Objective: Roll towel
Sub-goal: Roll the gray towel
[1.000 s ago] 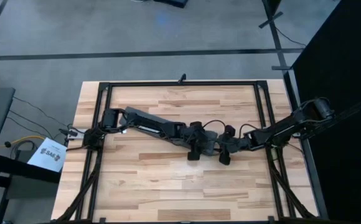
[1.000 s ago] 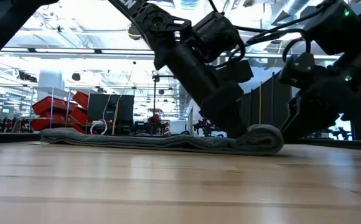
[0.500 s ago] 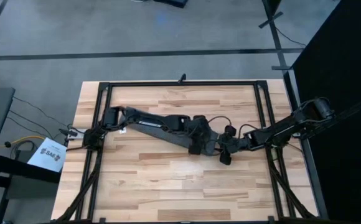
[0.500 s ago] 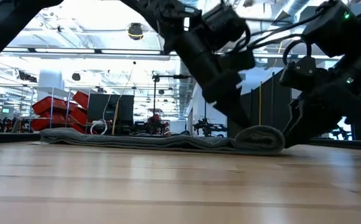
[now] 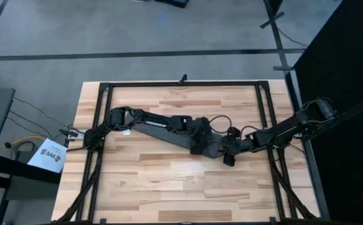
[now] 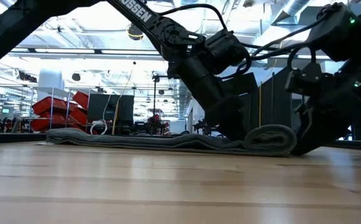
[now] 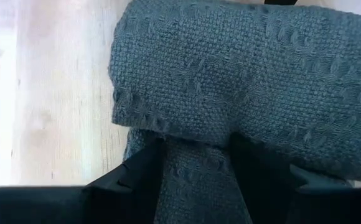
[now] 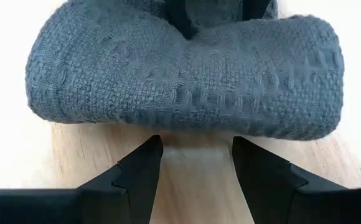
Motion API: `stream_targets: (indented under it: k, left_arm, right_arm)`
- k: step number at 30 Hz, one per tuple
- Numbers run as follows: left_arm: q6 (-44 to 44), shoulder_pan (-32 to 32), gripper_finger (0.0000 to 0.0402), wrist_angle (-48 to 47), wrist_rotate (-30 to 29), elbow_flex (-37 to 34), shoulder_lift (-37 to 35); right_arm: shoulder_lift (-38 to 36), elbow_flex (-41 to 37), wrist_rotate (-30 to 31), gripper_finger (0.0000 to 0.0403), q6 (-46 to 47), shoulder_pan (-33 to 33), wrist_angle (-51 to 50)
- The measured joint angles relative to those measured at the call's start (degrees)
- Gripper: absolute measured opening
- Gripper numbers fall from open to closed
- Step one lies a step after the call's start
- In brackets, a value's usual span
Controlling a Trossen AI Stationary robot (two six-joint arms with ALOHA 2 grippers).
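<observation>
Grey towel (image 6: pixel 168 142), woven, partly rolled: thick roll at one end, flat remainder stretched along wooden tabletop (image 5: pixel 163 181) near its middle. Left tool (image 7: pixel 196 165) on flat cloth just behind roll, fingers apart, fabric bunched between them. Right tool (image 8: pixel 196 155) low at opposite side of roll, fingers apart over bare wood, nothing gripped.

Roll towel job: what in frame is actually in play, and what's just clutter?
In play:
towel, one end rolled, rest flat on the table
left gripper, at the roll
right gripper, open, at the roll's other side

Clutter:
paper sheet beside the table
red bins in the room behind
</observation>
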Motion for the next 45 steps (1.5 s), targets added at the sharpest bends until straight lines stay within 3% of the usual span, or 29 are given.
stream_targets:
  k: [8, 18, 28, 45]
  left_arm:
    - [-2.08, 0.09, 0.0174, -0.05, 0.02, -0.13, 0.09]
    - [-3.37, 0.05, 0.0174, -0.98, -0.20, 0.88, -0.20]
    - [-1.90, -0.20, 0.0174, -14.05, -0.57, 7.16, -0.55]
    - [2.31, -0.54, 0.0174, -45.01, -4.97, 26.28, -1.01]
  right_arm:
    - [-0.03, -4.02, 1.40, 0.0189, 3.79, 1.59, 7.96]
    - [0.28, -2.34, 1.75, 0.0189, -0.19, 1.58, 11.51]
    - [0.23, -0.72, 3.10, 0.0189, -3.31, 0.41, 11.88]
    - [0.17, -0.16, 3.03, 0.0189, -10.21, -4.02, 15.68]
